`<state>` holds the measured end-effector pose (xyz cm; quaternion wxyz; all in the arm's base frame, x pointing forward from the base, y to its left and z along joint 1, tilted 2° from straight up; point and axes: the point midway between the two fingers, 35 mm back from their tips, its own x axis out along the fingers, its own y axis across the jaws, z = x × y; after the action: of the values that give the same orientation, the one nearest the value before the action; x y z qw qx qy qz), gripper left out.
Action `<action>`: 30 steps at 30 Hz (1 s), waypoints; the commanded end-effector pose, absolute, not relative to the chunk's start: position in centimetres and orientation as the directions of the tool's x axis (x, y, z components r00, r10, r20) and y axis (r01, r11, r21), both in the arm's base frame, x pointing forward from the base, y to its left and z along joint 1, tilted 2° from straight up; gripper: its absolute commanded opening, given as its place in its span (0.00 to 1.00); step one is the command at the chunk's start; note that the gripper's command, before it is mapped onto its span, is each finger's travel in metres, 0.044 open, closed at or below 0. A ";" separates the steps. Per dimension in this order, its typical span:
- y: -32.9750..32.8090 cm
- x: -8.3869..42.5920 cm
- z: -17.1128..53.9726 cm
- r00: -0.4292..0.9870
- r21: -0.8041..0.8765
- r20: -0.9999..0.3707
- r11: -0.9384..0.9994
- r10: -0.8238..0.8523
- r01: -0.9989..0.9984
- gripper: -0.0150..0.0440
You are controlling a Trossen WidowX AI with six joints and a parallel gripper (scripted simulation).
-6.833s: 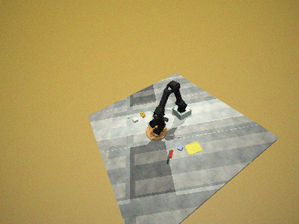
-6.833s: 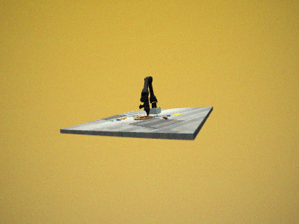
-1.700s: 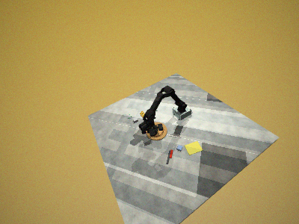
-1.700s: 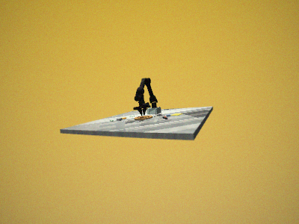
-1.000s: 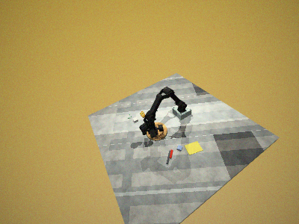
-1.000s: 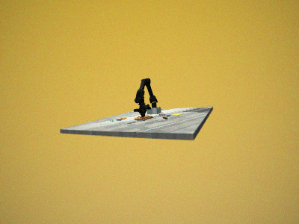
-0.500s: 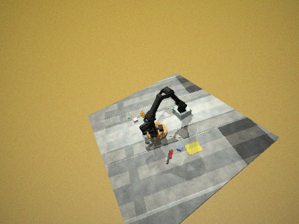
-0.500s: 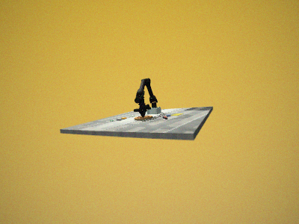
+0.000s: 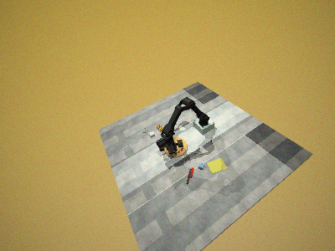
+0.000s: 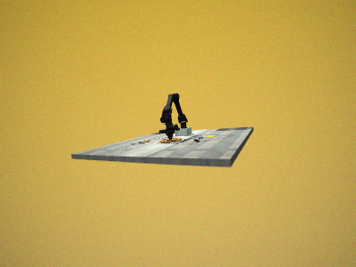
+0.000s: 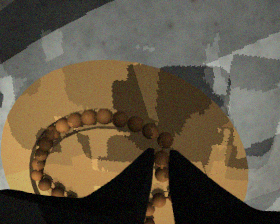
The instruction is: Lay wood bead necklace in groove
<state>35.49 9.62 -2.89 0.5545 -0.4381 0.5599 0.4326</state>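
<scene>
- As its tips close in over the round tan wooden board (image 9: 184,142) (image 10: 165,141) (image 11: 90,85), the black gripper (image 9: 172,149) (image 10: 170,137) (image 11: 161,155) appears to pinch the brown wood bead necklace (image 11: 104,116), whose beads fill the narrow gap between its fingers.
- Seen from the wrist, the necklace lies on the board, its left side looping close to the dark curved groove (image 11: 100,128); the far run sits slightly outside that line, and seating depth cannot be told.
- A bend at the right turns the strand nearer, between the fingers, likely the reason for gripping there: that stretch probably needs drawing out into a round curve.
- Low tips probably keep the shift small; a hard pull could lift seated beads.
- Right of the board in the top view, a yellow square (image 9: 217,166) (image 10: 210,136) and small blue block (image 9: 201,166) lie apart, seemingly uninvolved.
</scene>
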 end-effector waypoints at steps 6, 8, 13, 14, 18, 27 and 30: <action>9.6 35.5 -2.9 -0.001 -0.002 -1.000 0.242 -0.011 -0.970 0.25; 9.6 35.5 -2.9 -0.001 -0.002 -1.000 0.242 -0.011 -0.970 0.25; 9.6 35.4 -2.5 -0.003 0.000 -1.000 0.239 -0.013 -0.971 0.25; 9.5 35.4 -2.3 -0.004 0.001 -1.000 0.238 -0.014 -0.971 0.25; 9.5 35.4 -2.3 -0.004 0.001 -1.000 0.237 -0.015 -0.971 0.25; 9.6 36.7 -2.3 -0.003 0.000 -1.000 0.237 -0.015 -0.971 0.25; 9.6 36.7 -2.3 -0.003 0.000 -1.000 0.237 -0.015 -0.971 0.25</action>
<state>36.45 9.64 -2.38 0.5523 -0.4374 0.5620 0.4334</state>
